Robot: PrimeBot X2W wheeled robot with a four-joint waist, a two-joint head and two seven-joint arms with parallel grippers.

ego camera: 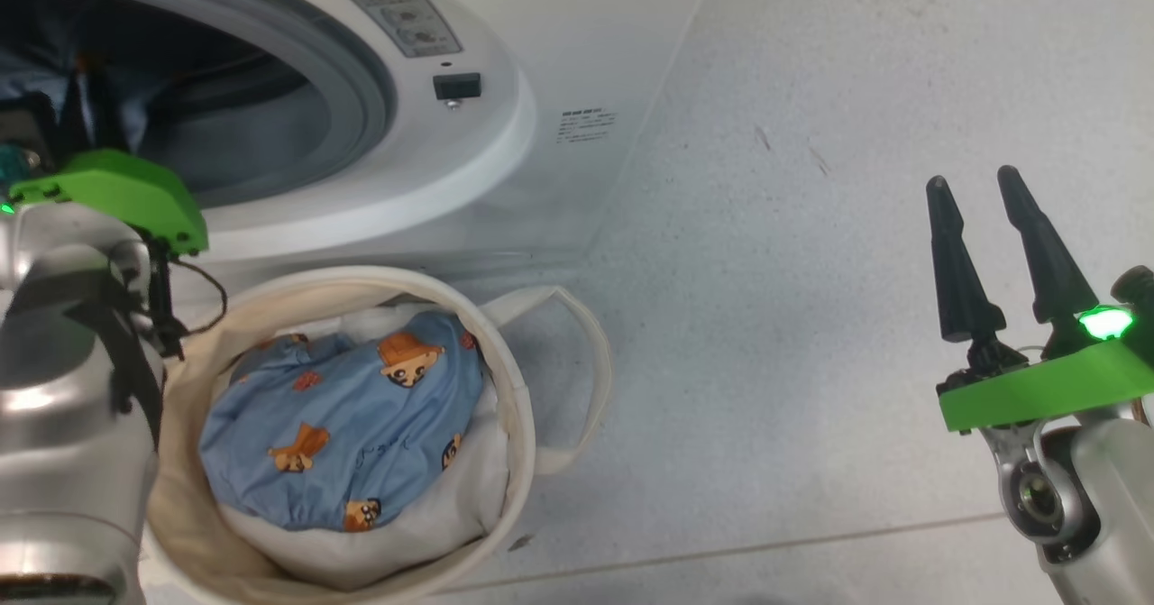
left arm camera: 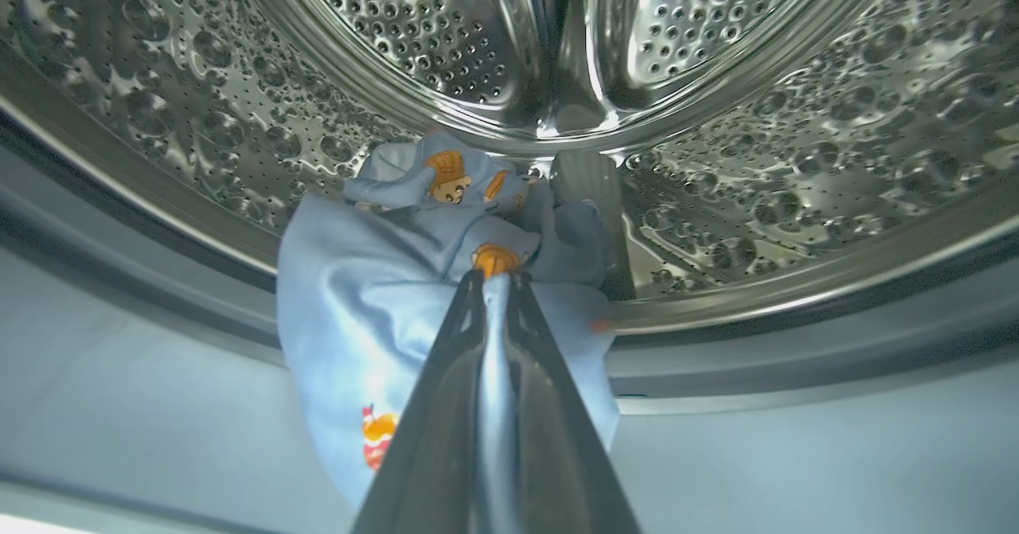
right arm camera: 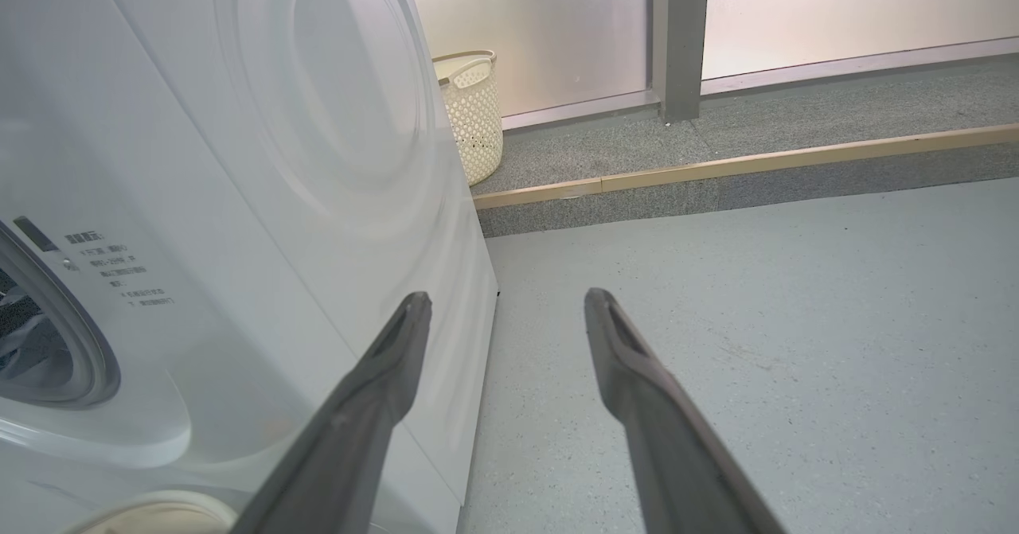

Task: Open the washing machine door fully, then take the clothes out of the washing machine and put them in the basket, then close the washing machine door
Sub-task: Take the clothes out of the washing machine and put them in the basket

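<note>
The white washing machine (ego camera: 505,118) stands with its grey-ringed drum mouth (ego camera: 365,82) uncovered; its door is out of view. My left arm (ego camera: 72,334) reaches into the mouth. Inside the steel drum (left arm camera: 756,160), my left gripper (left arm camera: 493,278) is shut on a light blue garment (left arm camera: 374,303) printed with orange-brown figures, which hangs over the drum lip. Another piece of the same printed clothes (ego camera: 343,425) lies in the cream canvas basket (ego camera: 532,425) on the floor just below the mouth. My right gripper (ego camera: 974,179) hovers open over the floor at the right, holding nothing.
A white cloth (ego camera: 451,506) lines the basket under the blue garment. Grey floor (ego camera: 811,362) stretches to the right of the machine. Behind the machine's side (right arm camera: 239,160) stand a cream plastic laundry basket (right arm camera: 474,116) and a raised step (right arm camera: 716,172).
</note>
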